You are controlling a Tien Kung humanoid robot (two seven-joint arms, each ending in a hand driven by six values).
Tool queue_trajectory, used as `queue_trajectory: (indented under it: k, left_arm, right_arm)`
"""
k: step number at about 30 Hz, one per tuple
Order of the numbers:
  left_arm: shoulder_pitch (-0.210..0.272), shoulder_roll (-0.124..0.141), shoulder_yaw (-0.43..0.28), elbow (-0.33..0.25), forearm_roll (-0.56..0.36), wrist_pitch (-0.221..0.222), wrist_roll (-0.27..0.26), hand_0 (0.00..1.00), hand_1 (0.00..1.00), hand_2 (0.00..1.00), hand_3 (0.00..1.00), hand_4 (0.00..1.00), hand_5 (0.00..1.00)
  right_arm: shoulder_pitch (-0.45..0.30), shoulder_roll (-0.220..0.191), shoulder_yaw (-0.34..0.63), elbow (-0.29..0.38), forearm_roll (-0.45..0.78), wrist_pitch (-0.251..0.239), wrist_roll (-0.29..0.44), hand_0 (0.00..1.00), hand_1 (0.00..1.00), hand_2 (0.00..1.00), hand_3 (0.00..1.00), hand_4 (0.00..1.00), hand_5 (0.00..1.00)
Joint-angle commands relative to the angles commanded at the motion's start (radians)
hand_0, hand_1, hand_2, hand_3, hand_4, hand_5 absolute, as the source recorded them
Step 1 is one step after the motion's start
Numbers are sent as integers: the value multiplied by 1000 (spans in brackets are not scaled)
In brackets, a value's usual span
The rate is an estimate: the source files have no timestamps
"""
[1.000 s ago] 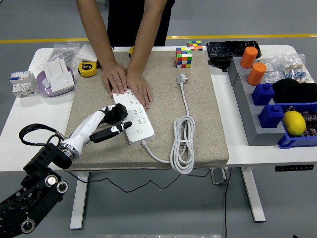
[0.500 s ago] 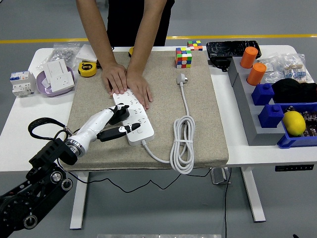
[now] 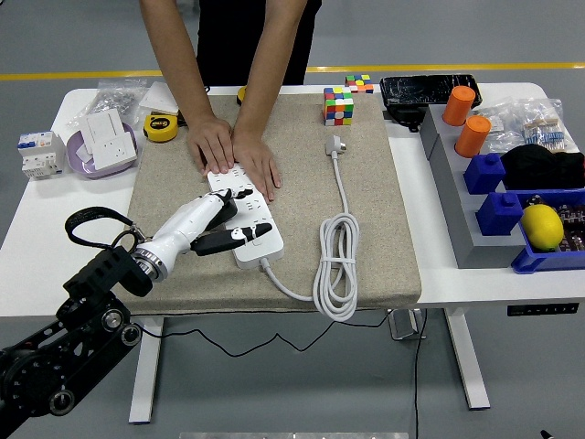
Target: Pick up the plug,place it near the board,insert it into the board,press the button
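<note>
While the person's two hands (image 3: 233, 154) press flat on the far end of the power strip (image 3: 245, 212), centre-left of frame, it is pinned to the burlap mat (image 3: 366, 219), presumably so it can't slide under insertion force. Left hand (image 3: 222, 222) lies over the strip's left edge, fingers curled round the black plug (image 3: 225, 207), which sits right on the sockets; can't tell if the pins are seated. One dark fingertip (image 3: 260, 230) points right across the strip's near end, roughly toward the switch area. My read: insertion step under way or just finishing, button press not done. White cord (image 3: 336, 265) is coiled to the right of the strip, its own plug (image 3: 335, 144) lying loose on the mat, so the strip looks unpowered. Right arm not visible.
</note>
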Motion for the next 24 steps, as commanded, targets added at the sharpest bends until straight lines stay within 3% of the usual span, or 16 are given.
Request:
queue_trajectory:
  k: [2,5,8,11,12,24]
  left_arm:
    - [2,0,-7,-27,32,22,-6,960,948,895,876,970,963]
    - [3,7,-17,-57,119,14,38,960,948,895,876,970,963]
    - [3,16,-25,-65,240,-58,128,998,973,911,838,962,938]
    - [2,26,-20,-39,302,-105,182,998,973,911,838,962,938]
    - [3,29,-17,-29,313,-118,193,998,998,959,850,962,955]
    - [-18,39,10,8,317,-128,193,998,998,961,853,959,958]
  right_arm:
    - [0,0,0,0,1,0,0,837,757,746,771,998,821]
    - [1,1,0,0,1,0,2,837,757,746,771,998,821]
    - [1,1,0,0,1,0,2,837,757,746,772,998,820]
    - [0,1,2,0,0,0,1,837,757,746,772,998,820]
    - [0,1,3,0,0,-1,1,837,757,746,771,998,819]
    - [0,0,2,0,0,0,0,837,757,746,771,998,822]
